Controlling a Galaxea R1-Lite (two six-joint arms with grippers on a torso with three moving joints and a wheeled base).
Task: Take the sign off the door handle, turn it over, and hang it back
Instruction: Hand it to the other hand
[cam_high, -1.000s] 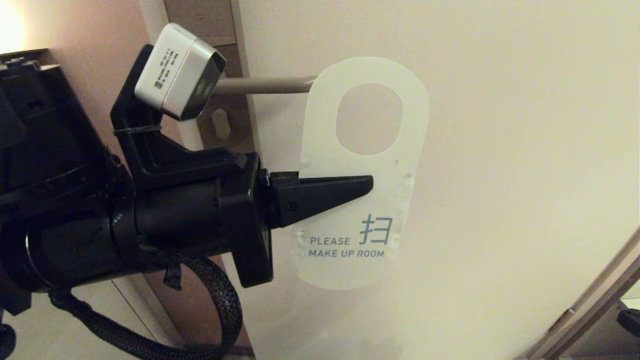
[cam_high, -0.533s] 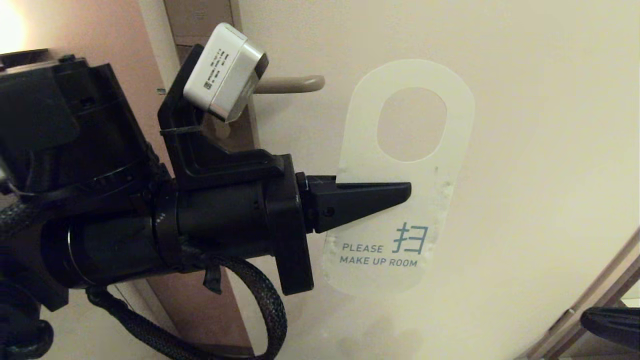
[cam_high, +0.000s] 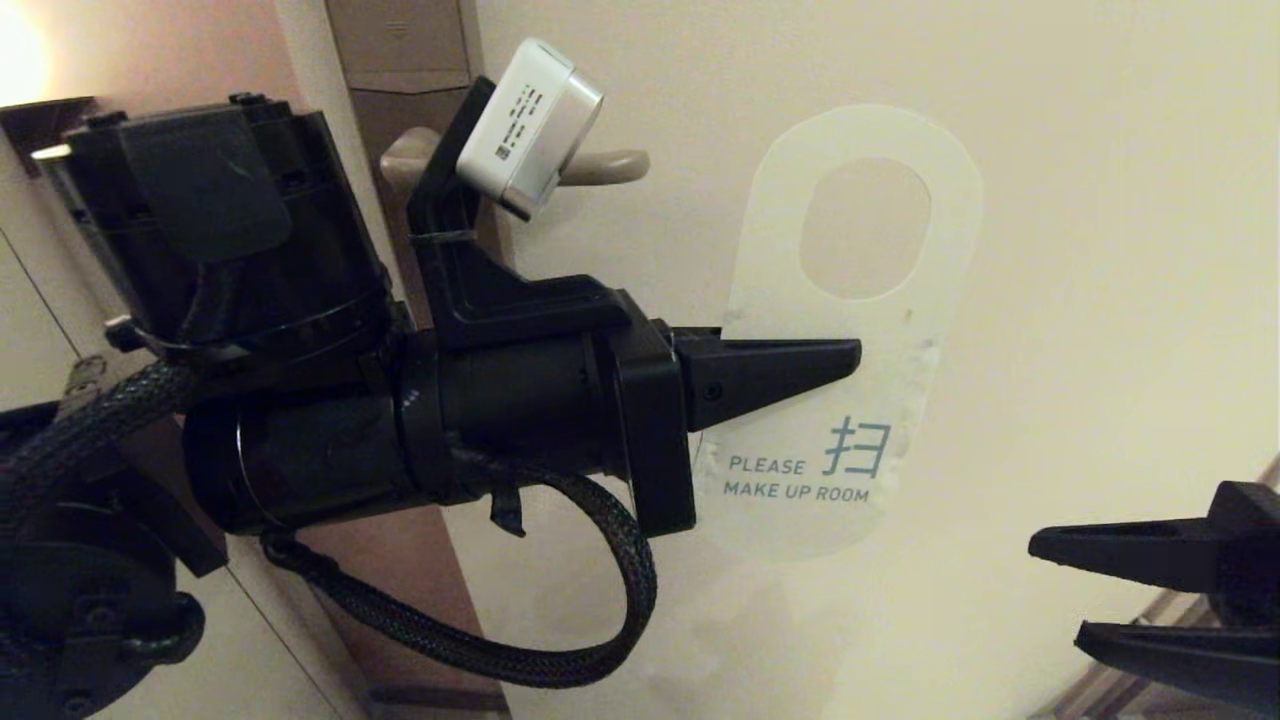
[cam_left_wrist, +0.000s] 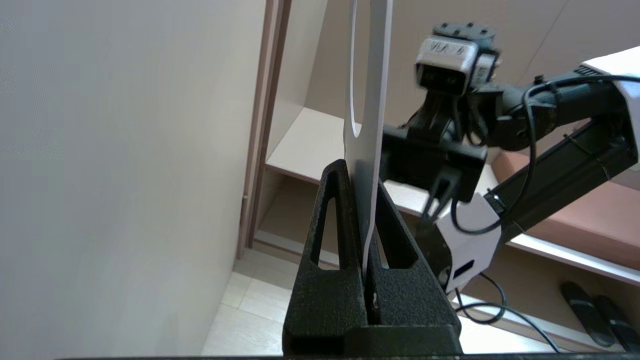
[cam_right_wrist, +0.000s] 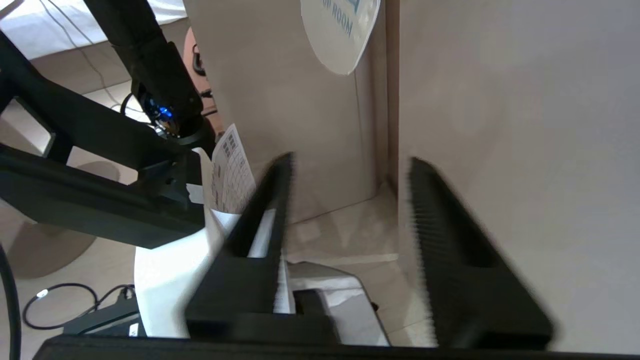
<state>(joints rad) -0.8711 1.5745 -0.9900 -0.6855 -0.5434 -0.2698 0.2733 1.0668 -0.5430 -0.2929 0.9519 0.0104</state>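
My left gripper (cam_high: 845, 358) jaws clamp sign (cam_high: 860, 300) at left edge, midway down, clear right of door handle (cam_high: 600, 165), white side facing me; thin stiff light card, slippery, edge pinch suits; right gripper (cam_high: 1060, 590) jaws apart, low right

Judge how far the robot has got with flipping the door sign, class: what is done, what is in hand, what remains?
Done: the sign is off the door handle, held clear of it. In hand: the left gripper pinches its edge, white "MAKE UP ROOM" face toward the head camera, while the right gripper waits open, below and to the right. Left: turning the sign over and rehanging it.
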